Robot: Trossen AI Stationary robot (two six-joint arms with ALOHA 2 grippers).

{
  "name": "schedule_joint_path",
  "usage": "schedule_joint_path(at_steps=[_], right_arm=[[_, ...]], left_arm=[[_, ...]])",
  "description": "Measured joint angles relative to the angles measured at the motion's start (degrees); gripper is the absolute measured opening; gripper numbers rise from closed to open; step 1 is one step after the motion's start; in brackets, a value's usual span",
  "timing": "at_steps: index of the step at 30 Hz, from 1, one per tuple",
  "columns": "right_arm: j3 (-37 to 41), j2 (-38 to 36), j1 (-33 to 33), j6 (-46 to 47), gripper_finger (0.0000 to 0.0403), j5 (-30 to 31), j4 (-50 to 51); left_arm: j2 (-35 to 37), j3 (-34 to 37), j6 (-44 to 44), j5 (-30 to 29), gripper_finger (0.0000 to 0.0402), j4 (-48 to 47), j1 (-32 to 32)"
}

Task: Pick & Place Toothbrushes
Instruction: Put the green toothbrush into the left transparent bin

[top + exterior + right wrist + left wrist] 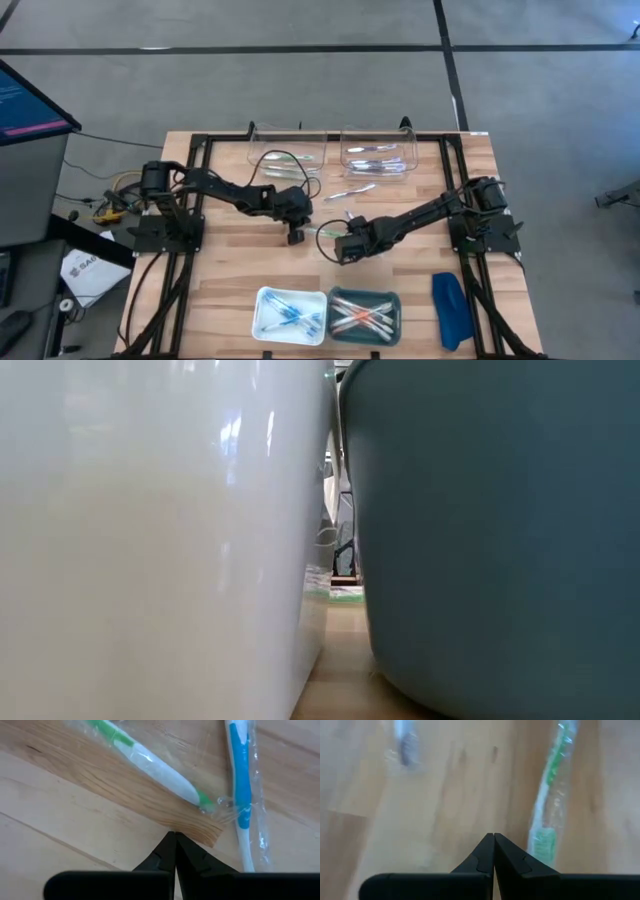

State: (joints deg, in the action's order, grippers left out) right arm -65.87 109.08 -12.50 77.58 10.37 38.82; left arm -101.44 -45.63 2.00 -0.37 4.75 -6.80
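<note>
At worktop level, white tub [150, 540] and teal tub [500, 530] block nearly everything; mid-worktop, left pincer [296, 237] and right pincer [345, 257] both closed, empty, beside wrapped toothbrushes [150, 760].

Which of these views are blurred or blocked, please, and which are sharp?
Low view: blocked by the white tub and teal tub, both out of focus. Left wrist view: green toothbrush blurred. Right wrist view: sharp, with glare on the blue toothbrush wrapper.
</note>
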Motion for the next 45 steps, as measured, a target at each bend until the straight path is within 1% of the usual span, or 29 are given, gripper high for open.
schedule_joint_path(at_steps=[4, 11, 14, 16, 17, 20, 23, 32, 39, 43, 45], right_arm=[[0.00, 0.00, 0.52, -0.02, 0.0000, -0.04, 0.21], [0.03, 0.00, 1.68, -0.92, 0.0000, 0.48, 0.19], [0.07, 0.00, 2.00, -1.11, 0.0000, 1.89, -0.05], [0.12, 0.04, 2.18, -1.12, 0.0000, 3.76, -0.08], [0.20, 0.10, 2.22, -1.20, 0.0000, 5.73, -0.07], [0.22, 0.13, 2.81, -1.24, 0.0000, 7.62, -0.27], [0.25, 0.20, 3.40, -1.55, 0.0000, 7.27, -0.98], [0.19, 0.17, 4.46, -6.08, 0.0000, 7.93, -8.56], [0.16, 0.13, 5.23, -6.23, 0.0000, 7.86, -8.85], [0.14, 0.06, 5.23, -6.19, 0.0000, 5.74, -8.87], [0.14, 0.06, 5.19, -6.19, 0.0000, 5.32, -8.86]], left_arm=[[0.10, -0.79, 0.04, 3.50, 0.0001, -3.44, 1.00], [0.10, -3.29, -0.21, 3.82, 0.0001, -9.99, 4.81], [0.10, -4.58, -0.22, 3.77, 0.0001, -10.87, 6.15], [0.10, -5.43, -0.78, 3.77, 0.0001, -11.74, 7.17], [0.10, -5.87, -1.15, 3.77, 0.0001, -12.28, 7.71], [0.10, -7.06, -1.34, 3.76, 0.0001, -14.07, 8.96], [0.10, -7.67, -1.35, 3.74, 0.0001, -14.47, 9.72], [0.10, -8.39, -1.23, 3.64, 0.0001, -15.39, 10.33], [0.10, -8.39, -0.66, 3.82, 0.0001, -15.97, 10.62], [0.12, -8.39, -0.62, 6.59, 0.0001, -15.95, 10.64], [0.12, -8.39, -0.63, 6.85, 0.0001, -15.95, 10.84]])
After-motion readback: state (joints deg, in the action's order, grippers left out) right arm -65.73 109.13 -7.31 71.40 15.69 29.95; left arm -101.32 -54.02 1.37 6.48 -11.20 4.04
